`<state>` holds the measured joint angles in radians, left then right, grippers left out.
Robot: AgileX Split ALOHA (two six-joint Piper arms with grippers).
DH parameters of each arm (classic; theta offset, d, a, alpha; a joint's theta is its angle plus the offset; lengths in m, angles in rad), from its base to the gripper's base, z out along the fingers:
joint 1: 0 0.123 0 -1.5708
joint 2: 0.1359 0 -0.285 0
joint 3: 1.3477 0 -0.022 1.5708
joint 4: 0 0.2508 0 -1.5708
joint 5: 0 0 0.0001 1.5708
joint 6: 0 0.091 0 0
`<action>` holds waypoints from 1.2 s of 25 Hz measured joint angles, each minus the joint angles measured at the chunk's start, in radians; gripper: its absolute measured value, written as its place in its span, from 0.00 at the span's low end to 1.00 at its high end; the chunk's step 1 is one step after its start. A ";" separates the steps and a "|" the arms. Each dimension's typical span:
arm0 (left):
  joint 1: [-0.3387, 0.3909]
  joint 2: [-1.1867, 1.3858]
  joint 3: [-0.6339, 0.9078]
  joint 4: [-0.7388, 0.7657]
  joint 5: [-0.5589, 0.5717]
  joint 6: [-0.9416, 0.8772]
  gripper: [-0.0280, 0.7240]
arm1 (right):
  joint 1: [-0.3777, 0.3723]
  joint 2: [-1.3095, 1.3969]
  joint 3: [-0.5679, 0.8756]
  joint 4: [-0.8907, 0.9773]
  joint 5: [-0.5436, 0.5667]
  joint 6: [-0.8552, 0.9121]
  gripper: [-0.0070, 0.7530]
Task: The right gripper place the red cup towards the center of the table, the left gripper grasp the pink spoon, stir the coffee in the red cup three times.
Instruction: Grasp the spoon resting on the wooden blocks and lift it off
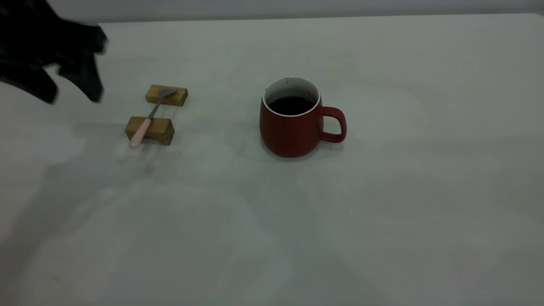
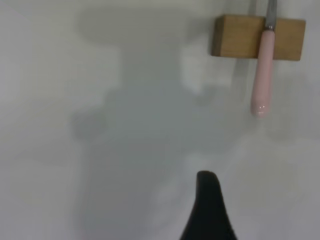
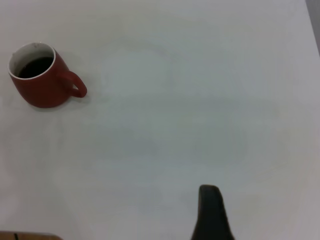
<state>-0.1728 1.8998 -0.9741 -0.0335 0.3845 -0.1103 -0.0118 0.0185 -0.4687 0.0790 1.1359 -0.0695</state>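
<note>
Near the middle of the pale grey-white table (image 1: 382,212), slightly to the far side: the red cup (image 1: 293,131), upright, loop handle pointing right, white rim and interior showing. Inside it, the coffee (image 1: 291,105), dark and almost black, sitting well below the rim. Nothing touching the cup; free on the tabletop.

Well to the left of the cup: two small wooden blocks, one farther (image 1: 166,95) and one nearer (image 1: 150,130), set apart with a gap between. Laid across both, the pink spoon (image 1: 149,117), grey metal bowl resting on the far block, thin stem bridging the gap, pale pink handle lying over the near block and jutting past its near edge. In the left wrist view, the same pink handle (image 2: 263,75) crossing the near block (image 2: 235,44) and overhanging bare table.

At the far left, above the table and left of the blocks: the left gripper (image 1: 72,87), black, fingers pointing down and spread apart, pinching nothing, clear of the spoon. One dark fingertip (image 2: 209,205) showing in its wrist view.

Right gripper outside the exterior view; only one dark fingertip (image 3: 211,212) showing in the right wrist view, over bare table, well apart from the cup (image 3: 42,77). Fingers spread apart.
</note>
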 joint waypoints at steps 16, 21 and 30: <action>-0.047 0.288 -0.087 -0.001 -0.094 0.011 0.83 | 0.000 0.000 0.000 0.000 0.000 0.000 0.78; -0.050 0.332 -0.122 -0.007 -0.114 0.022 0.82 | 0.000 0.000 0.000 0.000 0.000 0.000 0.78; -0.068 0.375 -0.160 -0.023 -0.122 0.023 0.35 | 0.000 0.000 0.000 0.000 0.000 0.000 0.78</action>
<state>-0.2405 2.2748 -1.1344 -0.0570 0.2625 -0.0877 -0.0118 0.0185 -0.4687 0.0790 1.1359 -0.0695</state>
